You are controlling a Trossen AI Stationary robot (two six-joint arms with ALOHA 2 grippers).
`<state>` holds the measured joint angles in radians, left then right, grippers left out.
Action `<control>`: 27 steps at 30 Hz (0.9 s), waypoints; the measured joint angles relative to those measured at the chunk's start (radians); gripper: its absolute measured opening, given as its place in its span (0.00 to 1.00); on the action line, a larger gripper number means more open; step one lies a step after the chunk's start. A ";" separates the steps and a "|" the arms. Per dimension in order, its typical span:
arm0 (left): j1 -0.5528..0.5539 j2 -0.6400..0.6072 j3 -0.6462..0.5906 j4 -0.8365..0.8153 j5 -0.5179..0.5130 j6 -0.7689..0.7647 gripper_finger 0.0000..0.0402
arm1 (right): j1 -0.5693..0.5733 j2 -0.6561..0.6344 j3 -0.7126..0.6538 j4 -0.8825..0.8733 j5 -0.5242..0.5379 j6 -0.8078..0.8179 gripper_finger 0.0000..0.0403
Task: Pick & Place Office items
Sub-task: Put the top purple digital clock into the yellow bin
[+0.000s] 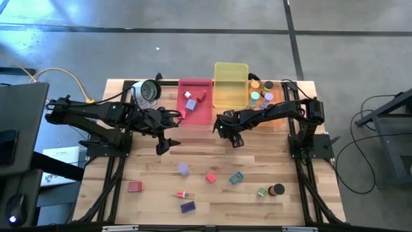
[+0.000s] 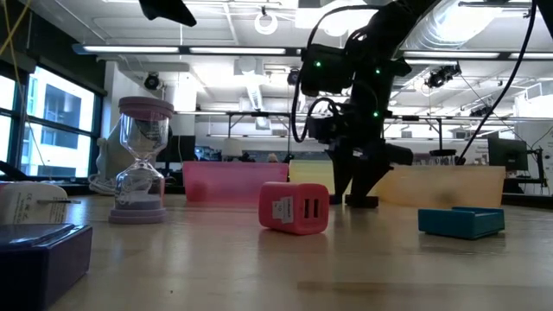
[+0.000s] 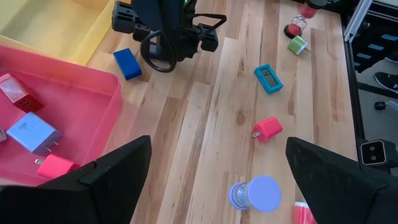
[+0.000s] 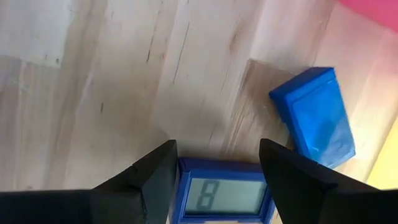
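My right gripper point(image 4: 217, 155) stands in front of the pink tray point(image 1: 195, 103) and the yellow tray point(image 1: 230, 84), shut on a blue piece with a small display point(image 4: 217, 193). A plain blue block point(image 4: 314, 118) lies on the table right beside it. My left gripper point(image 3: 217, 180) hangs open above the table's left middle, touching nothing. Scattered near the front edge are a lavender cylinder point(image 1: 183, 169), a red block point(image 1: 210, 177), a teal piece point(image 1: 236, 178), a purple block point(image 1: 187, 207), a green piece point(image 1: 262, 192) and a sand timer with black ends point(image 1: 277, 189). My right gripper pinches the blue display piece by its two opposite side edges point(image 4: 186, 168) between the two fingers. The fingers come steeply from above. The display faces up toward the wrist. Whether the piece rests on the table or hangs just above it, I cannot tell.
The pink tray holds a pale lavender block point(image 3: 34, 134), a red one point(image 3: 18, 93) and a pink one point(image 3: 56, 167). An orange tray point(image 1: 264, 93) at the back right holds several sand timers. A round silver-and-white object point(image 1: 149, 92) stands at the back left. Another red block point(image 1: 134, 187) lies front left.
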<state>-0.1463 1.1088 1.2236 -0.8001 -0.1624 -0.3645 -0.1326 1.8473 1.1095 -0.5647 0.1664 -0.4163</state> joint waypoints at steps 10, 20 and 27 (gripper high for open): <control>0.000 0.000 0.000 0.000 0.000 0.000 0.90 | 0.020 -0.001 0.000 -0.007 0.017 -0.088 0.54; 0.000 0.000 0.000 0.000 0.000 0.001 0.90 | 0.030 -0.002 0.002 0.000 0.010 -0.105 0.60; 0.000 0.000 0.000 0.000 0.000 0.001 0.90 | 0.037 -0.002 0.002 0.000 0.017 -0.102 0.81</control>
<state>-0.1463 1.1091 1.2236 -0.7998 -0.1623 -0.3637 -0.0960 1.8454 1.1114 -0.5643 0.1838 -0.5185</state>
